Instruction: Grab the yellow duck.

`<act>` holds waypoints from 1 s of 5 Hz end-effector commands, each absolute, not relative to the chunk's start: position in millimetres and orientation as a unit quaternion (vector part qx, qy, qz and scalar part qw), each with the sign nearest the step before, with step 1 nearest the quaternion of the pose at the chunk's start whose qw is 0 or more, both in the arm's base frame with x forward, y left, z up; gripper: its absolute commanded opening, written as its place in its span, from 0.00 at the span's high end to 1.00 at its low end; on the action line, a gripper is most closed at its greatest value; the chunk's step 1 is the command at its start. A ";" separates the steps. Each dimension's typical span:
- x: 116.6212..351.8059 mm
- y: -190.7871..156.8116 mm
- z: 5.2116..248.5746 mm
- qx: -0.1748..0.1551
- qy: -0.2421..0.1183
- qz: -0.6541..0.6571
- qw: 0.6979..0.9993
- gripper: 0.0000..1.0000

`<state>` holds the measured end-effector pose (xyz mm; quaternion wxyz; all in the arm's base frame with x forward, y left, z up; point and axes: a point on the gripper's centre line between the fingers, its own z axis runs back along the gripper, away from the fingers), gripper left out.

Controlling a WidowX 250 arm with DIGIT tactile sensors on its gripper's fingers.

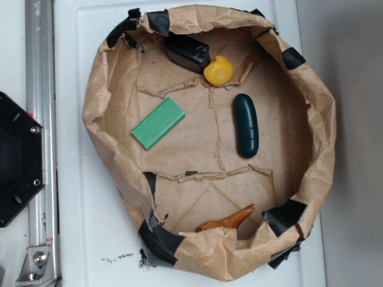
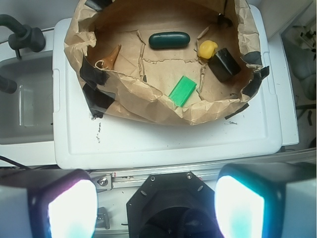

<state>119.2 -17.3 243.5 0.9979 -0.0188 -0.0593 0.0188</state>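
Note:
The yellow duck [image 1: 218, 70] sits at the far side of a brown paper-lined bowl [image 1: 317, 119], touching a black block [image 1: 188, 52]. In the wrist view the duck [image 2: 207, 48] shows at the upper right, beside the black block [image 2: 224, 64]. My gripper [image 2: 156, 208] is open, its two pale fingertip pads [image 2: 72, 210] wide apart at the bottom of the wrist view with nothing between them. It hangs over the black robot base [image 2: 168, 208], well short of the bowl [image 2: 148, 101] and far from the duck. The exterior view does not show the gripper.
Inside the bowl lie a flat green block [image 1: 158, 122], a dark green cucumber-shaped thing [image 1: 246, 125] and an orange-brown piece [image 1: 227, 220] by the near wall. Black tape patches the crumpled rim. A metal rail [image 1: 39, 119] and the base [image 1: 15, 158] flank the white table [image 1: 78, 227].

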 end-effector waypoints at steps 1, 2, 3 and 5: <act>119.2 -17.3 243.5 -0.019 -0.059 0.019 0.998 0.00; 169.2 0.7 226.4 0.029 -0.047 -0.044 0.998 0.00; 221.7 0.7 200.1 0.083 -0.039 -0.146 0.985 0.00; 281.9 -1.8 99.4 0.197 0.024 -0.250 0.948 0.00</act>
